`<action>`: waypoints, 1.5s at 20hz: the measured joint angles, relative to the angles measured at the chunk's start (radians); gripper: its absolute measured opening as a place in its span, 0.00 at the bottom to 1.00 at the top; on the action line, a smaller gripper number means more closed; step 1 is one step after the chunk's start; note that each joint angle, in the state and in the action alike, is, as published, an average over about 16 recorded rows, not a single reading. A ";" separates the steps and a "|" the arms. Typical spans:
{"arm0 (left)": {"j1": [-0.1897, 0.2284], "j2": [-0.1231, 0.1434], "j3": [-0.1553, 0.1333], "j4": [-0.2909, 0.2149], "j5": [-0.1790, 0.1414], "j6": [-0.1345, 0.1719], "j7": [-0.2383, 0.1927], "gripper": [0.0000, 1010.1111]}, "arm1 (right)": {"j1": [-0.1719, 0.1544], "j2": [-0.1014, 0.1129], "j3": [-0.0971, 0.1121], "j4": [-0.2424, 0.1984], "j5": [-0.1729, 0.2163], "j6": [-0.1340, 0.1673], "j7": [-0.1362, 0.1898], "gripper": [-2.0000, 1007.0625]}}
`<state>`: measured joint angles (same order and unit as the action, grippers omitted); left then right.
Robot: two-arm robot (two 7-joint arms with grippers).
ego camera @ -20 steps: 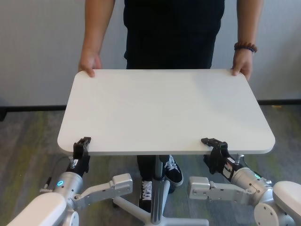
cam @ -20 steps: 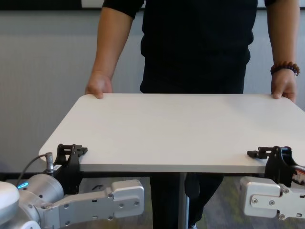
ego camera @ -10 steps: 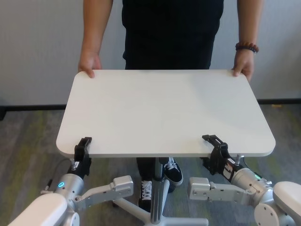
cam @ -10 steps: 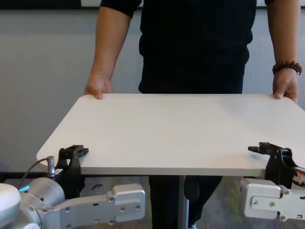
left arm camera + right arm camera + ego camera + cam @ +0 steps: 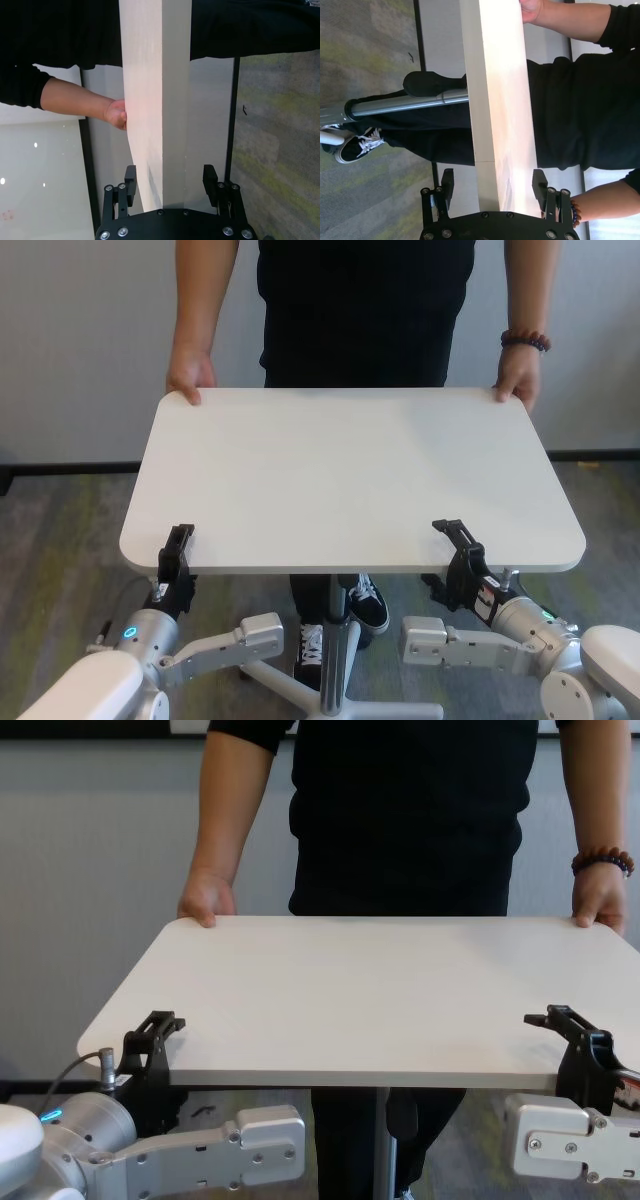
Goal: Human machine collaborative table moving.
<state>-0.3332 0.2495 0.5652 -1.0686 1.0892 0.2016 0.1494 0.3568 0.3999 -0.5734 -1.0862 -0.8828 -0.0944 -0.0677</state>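
The white table stands between me and the human, who is in black and holds its far corners with both hands; a beaded bracelet is on one wrist. My left gripper straddles the near edge at the left corner, open, its upper finger raised off the top. My right gripper straddles the near edge at the right, open too. In the left wrist view and the right wrist view the fingers stand on both sides of the edge with a gap.
The table's metal post and its base legs stand between my forearms. The human's shoes are behind the post. A grey wall is close behind the human, with carpet below.
Both grippers' upper fingers have lifted off the tabletop and stand wider apart. The table and the human's hands have barely moved.
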 joint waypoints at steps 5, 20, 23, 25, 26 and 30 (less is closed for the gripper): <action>0.000 0.000 0.000 0.000 0.000 0.000 0.001 0.92 | 0.000 0.000 0.000 0.000 0.000 0.000 0.000 0.98; 0.039 0.034 0.008 -0.085 0.019 0.036 -0.060 0.99 | -0.026 0.030 -0.004 -0.062 -0.015 0.024 0.025 1.00; 0.063 0.051 0.007 -0.132 0.028 0.054 -0.082 0.99 | -0.043 0.045 -0.003 -0.097 -0.019 0.035 0.036 1.00; 0.084 0.064 0.005 -0.167 0.035 0.067 -0.096 0.99 | -0.058 0.057 -0.002 -0.124 -0.021 0.041 0.044 1.00; 0.095 0.070 0.003 -0.185 0.038 0.073 -0.103 0.99 | -0.066 0.063 -0.002 -0.137 -0.022 0.044 0.049 1.00; 0.143 0.096 -0.008 -0.261 0.046 0.093 -0.124 0.99 | -0.101 0.086 0.004 -0.195 -0.019 0.050 0.064 1.00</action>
<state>-0.1898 0.3453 0.5570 -1.3296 1.1351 0.2942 0.0251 0.2559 0.4862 -0.5691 -1.2811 -0.9021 -0.0445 -0.0041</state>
